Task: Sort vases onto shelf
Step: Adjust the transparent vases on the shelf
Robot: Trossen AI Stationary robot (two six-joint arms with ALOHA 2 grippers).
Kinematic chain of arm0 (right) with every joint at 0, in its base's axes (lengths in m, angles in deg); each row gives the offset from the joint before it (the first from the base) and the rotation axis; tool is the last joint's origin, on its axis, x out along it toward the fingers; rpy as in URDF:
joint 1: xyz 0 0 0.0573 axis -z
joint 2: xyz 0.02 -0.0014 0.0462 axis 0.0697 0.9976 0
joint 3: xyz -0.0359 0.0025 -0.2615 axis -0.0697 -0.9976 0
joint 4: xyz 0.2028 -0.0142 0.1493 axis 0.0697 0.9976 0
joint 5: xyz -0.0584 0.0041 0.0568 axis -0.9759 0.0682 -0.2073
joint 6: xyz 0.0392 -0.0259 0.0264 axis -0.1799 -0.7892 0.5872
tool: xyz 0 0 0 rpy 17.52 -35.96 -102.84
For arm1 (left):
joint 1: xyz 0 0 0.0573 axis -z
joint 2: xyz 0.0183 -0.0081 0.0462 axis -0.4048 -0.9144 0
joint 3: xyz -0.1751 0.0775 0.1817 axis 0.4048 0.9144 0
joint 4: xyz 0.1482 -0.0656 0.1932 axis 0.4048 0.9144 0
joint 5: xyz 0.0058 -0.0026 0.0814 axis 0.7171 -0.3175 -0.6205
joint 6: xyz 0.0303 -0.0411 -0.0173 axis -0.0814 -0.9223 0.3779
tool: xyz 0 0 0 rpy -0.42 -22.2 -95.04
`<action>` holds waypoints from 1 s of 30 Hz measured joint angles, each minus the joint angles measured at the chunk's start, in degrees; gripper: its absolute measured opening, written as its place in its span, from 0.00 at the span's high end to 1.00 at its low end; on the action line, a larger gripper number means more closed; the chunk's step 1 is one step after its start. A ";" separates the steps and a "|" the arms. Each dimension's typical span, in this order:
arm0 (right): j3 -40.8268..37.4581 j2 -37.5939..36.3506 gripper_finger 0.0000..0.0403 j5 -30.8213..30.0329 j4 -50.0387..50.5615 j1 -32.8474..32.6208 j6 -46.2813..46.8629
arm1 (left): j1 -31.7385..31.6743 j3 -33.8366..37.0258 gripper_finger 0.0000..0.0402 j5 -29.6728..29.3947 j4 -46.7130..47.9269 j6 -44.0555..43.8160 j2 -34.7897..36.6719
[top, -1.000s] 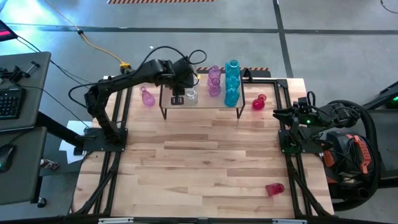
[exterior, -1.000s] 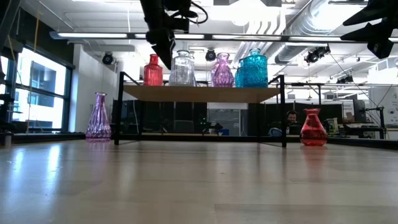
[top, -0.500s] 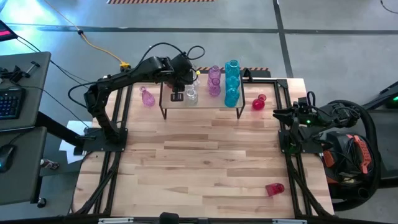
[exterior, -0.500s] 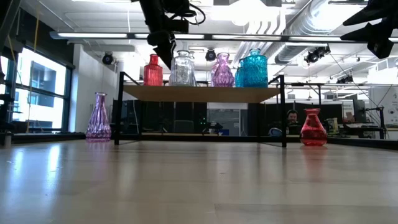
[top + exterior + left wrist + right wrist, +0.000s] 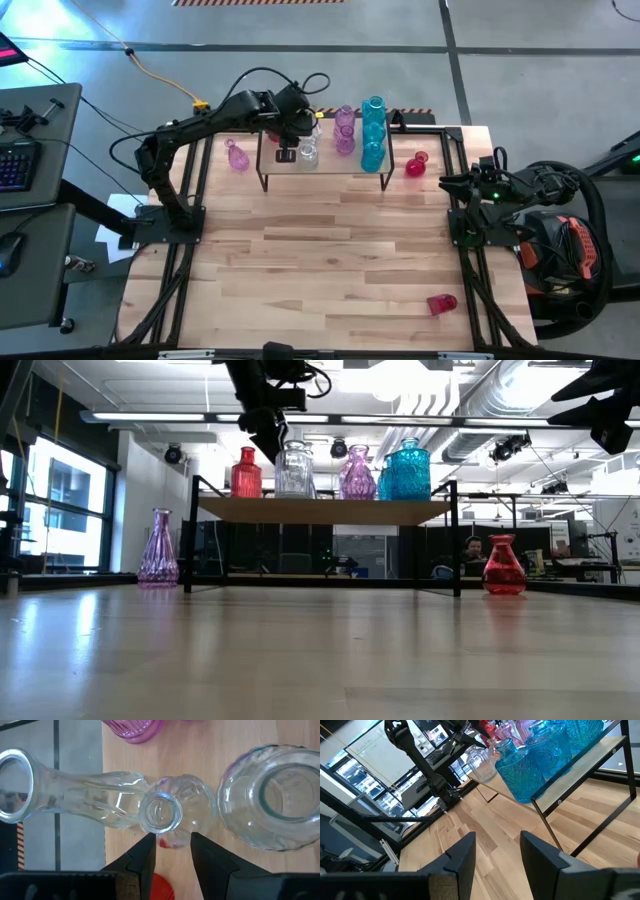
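Above the shelf (image 5: 322, 172), near its left end, the left gripper (image 5: 286, 152) is poised over a small clear vase (image 5: 172, 811); in the left wrist view its two dark fingers (image 5: 141, 861) are seen parted, with a gap between them and nothing gripped, the vase's round mouth lying just beyond the fingertips. On the light wood top of the shelf, a red vase (image 5: 246, 473), the clear vase (image 5: 294, 470), a pink-purple vase (image 5: 357, 473) and teal blue vases (image 5: 407, 471) are lined up in the low view. A tall pink-purple vase (image 5: 237, 156) is stood on the plank-topped table (image 5: 320, 270) just off the shelf's left end, and a bulbous red vase (image 5: 416, 164) is stood off its right end. Another red vase (image 5: 441, 302) is lain on its side near the table's front right corner, well apart from the rest. At the table's right edge the right gripper (image 5: 447, 182) is held clear of the vases, its fingers (image 5: 464, 854) parted and empty in the right wrist view.
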 joint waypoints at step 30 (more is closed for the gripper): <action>0.00 0.00 0.66 -0.01 0.00 0.00 0.00 | 0.07 -0.04 0.71 0.66 -2.95 0.20 0.04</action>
